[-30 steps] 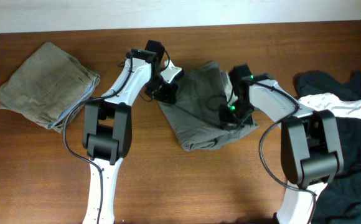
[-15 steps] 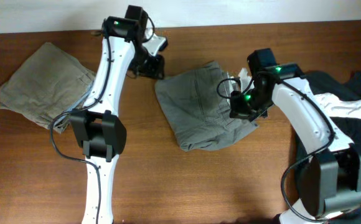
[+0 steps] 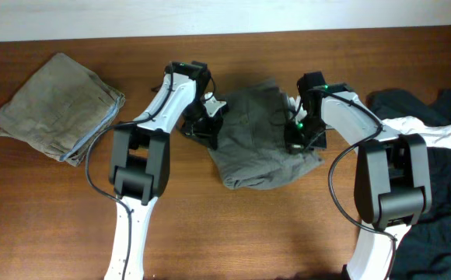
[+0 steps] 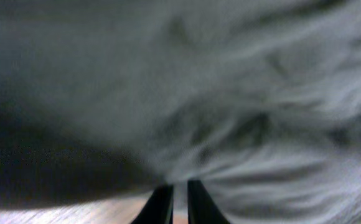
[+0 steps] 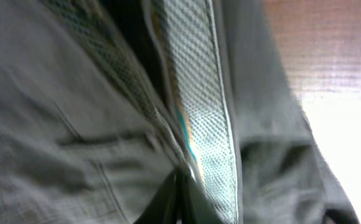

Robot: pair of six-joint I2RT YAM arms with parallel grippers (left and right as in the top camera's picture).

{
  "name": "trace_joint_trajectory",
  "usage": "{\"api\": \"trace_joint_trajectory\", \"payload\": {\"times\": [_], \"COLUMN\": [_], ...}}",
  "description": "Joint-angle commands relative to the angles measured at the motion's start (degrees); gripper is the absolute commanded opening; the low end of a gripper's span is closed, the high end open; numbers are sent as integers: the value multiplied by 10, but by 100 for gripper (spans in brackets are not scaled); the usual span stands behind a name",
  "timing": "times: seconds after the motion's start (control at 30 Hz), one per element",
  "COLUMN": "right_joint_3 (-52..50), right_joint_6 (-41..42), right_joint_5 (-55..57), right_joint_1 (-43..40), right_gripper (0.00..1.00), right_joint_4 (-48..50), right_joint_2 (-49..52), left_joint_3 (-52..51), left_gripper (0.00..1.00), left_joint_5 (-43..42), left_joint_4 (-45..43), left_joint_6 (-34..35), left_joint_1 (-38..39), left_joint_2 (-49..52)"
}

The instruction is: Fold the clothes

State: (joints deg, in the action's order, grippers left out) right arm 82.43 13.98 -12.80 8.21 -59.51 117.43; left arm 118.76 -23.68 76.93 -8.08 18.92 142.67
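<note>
A grey-green garment (image 3: 255, 144) lies crumpled in the middle of the table. My left gripper (image 3: 208, 128) is at its left edge. In the left wrist view the fingers (image 4: 179, 194) are almost together, with blurred grey cloth (image 4: 243, 93) at their tips. My right gripper (image 3: 297, 140) is on the garment's right side. In the right wrist view its fingers (image 5: 179, 199) are shut on the cloth beside a pale mesh lining (image 5: 199, 106).
A folded khaki garment (image 3: 58, 105) lies at the far left. A pile of dark and white clothes (image 3: 435, 132) lies at the right edge. Bare wooden table (image 3: 233, 225) runs along the front.
Half a second ago both grippers were pulled outward, the left one up at the back. Both are now back at the garment's edges, and the garment lies much as it did.
</note>
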Motion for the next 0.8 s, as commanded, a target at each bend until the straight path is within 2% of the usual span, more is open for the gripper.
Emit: {"api": "trace_joint_trajectory", "payload": {"times": [0.0, 0.03, 0.13, 0.2, 0.27, 0.33, 0.43, 0.5, 0.6, 0.63, 0.7, 0.77], "right_joint_3": [-2, -2, 0, 9, 29, 55, 55, 55, 55, 52, 43, 14], "right_joint_6": [16, 16, 16, 13, 10, -49, -40, -10, 15, 0, -6, -3], "right_joint_5": [-57, -90, -121, -112, -88, -68, 38, 77, 61, 26, 16, -3], "right_joint_1": [26, 55, 106, 128, 123, 112, 90, 58, -15, -34, -37, -29], "right_gripper": [9, 9, 8, 9, 9, 9, 9, 8, 8, 6, 6, 6], "right_joint_4": [-72, -83, -70, -32, -21, 1, 66, 104, 119, 103, 92, 82], "right_joint_2": [6, 6, 2, -20, -40, -45, -45, -45, -34, -27, -25, -25], "left_joint_3": [-41, -31, 14, 121, 207, 331, 394, 368, 271, 207, 144, 50], "left_gripper": [8, 6, 5, 7, 14, 25, 26, 21, 20, 19, 15, 14], "left_joint_5": [19, 33, 19, 19, 20, 20, 12, 7, 9, 10, 10, 10], "left_joint_4": [-102, -187, -227, -169, -92, 46, 169, 198, 198, 183, 155, 95], "left_joint_6": [26, 50, 55, 54, 50, 50, 38, 31, 10, 2, 2, 3], "left_joint_1": [-8, -26, -53, -81, -100, -121, -117, -91, -33, -9, 7, 22], "left_joint_2": [10, 10, 10, 10, 10, 10, 10, 10, 10, 10, 10, 10]}}
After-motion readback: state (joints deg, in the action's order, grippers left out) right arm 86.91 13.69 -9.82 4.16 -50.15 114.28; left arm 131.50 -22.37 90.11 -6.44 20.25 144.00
